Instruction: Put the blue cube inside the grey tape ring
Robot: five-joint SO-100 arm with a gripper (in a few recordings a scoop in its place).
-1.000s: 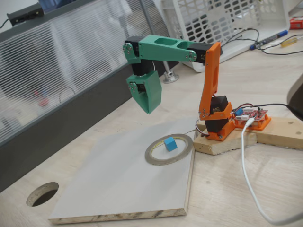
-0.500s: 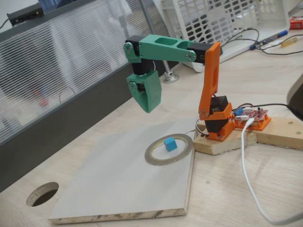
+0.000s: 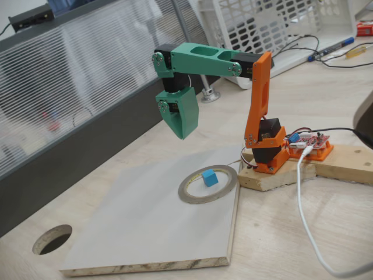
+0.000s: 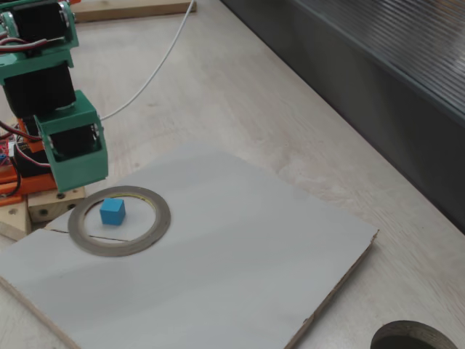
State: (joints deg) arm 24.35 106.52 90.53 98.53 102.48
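Arm: my orange lower link stands up from its base; the green upper link runs level from its top toward the left of a fixed view, and the wrist turns straight down.
Gripper [image 3: 182, 135]: mine, green, hanging in the air with its tip pointing down, above the board and clear of everything; in a fixed view it reads as one closed wedge with no gap showing between the jaws, and nothing is in it. In the other view [image 4: 73, 182] it hangs just over the ring's far edge.
Cube [image 3: 210, 178]: blue, lying flat on the board inside the ring, apart from the gripper; in a fixed view [image 4: 112, 211] it sits nearer the ring's far side than the middle.
Ring [image 3: 189, 195]: grey tape, flat on the board near the corner closest to my base, encircling the cube.
Board [image 3: 140, 221]: pale grey panel with a raw chipboard edge, laid on the table.
Base block [image 3: 274, 178]: bare wood carrying my orange mount, with a red circuit board [image 3: 312, 141] beside it.
Cable [image 3: 303, 204]: white, running from the circuit board across the table.
Table [image 3: 291, 245]: light wood, with a round dark hole [image 3: 52, 239] cut near the board's outer corner.
Surroundings: a ribbed translucent screen [image 3: 76, 87] behind; a white plastic crate [image 3: 262, 23] at the back.
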